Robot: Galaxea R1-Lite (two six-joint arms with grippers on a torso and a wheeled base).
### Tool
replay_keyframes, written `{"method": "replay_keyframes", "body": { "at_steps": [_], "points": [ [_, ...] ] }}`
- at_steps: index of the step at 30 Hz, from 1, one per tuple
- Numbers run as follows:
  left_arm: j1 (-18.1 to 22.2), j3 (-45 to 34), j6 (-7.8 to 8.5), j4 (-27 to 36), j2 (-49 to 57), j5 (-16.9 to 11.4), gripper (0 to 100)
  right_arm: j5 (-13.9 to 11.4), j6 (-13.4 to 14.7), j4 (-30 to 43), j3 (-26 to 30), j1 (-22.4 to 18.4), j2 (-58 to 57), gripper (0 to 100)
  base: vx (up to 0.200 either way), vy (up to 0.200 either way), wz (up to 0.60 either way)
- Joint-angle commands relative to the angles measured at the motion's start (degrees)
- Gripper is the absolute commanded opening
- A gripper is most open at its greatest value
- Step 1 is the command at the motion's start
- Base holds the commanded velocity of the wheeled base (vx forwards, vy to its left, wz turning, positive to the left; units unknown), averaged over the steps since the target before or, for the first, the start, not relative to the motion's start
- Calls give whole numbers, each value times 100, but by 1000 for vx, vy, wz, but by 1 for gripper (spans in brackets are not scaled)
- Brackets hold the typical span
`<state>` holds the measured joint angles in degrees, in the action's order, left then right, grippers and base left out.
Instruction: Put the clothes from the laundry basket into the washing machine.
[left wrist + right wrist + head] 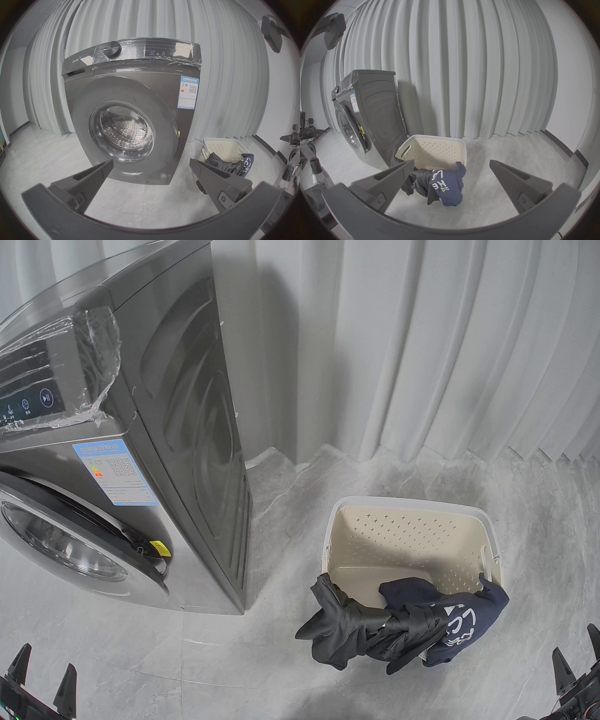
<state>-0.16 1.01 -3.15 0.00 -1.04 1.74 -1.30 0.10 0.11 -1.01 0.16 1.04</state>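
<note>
Nothing had gone into the drum: the black garment [350,624] and the navy shirt [465,621] hung over the near rim of the laundry basket [412,501], just ahead of the right pincer [574,652]. The washing machine [181,427] stood ahead of the left pincer [44,671] with its round door [122,132] ajar, so opening it wider and carrying both pieces over remained to be done. Both pincers were low, spread wide and holding nothing, over a pale marbled tile floor [250,652], with white curtains [437,352] beyond the basket and machine.
</note>
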Motion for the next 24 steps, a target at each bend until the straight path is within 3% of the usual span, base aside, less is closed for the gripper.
{"method": "replay_keyframes", "body": {
  "at_steps": [1,6,15,24],
  "points": [
    [-2,-92,-2,0,68,1,100,-1,-1,-2,101,2,-86,100,-200,0,0],
    [-2,-92,-2,0,68,1,100,-1,-1,-2,101,2,-86,100,-200,0,0],
    [-2,-92,-2,0,68,1,100,-1,-1,7,101,-7,-86,100,0,0,0],
    [-2,-92,-2,0,68,1,100,-1,-1,-2,101,-7,-86,100,0,200,0]
  ]
}}
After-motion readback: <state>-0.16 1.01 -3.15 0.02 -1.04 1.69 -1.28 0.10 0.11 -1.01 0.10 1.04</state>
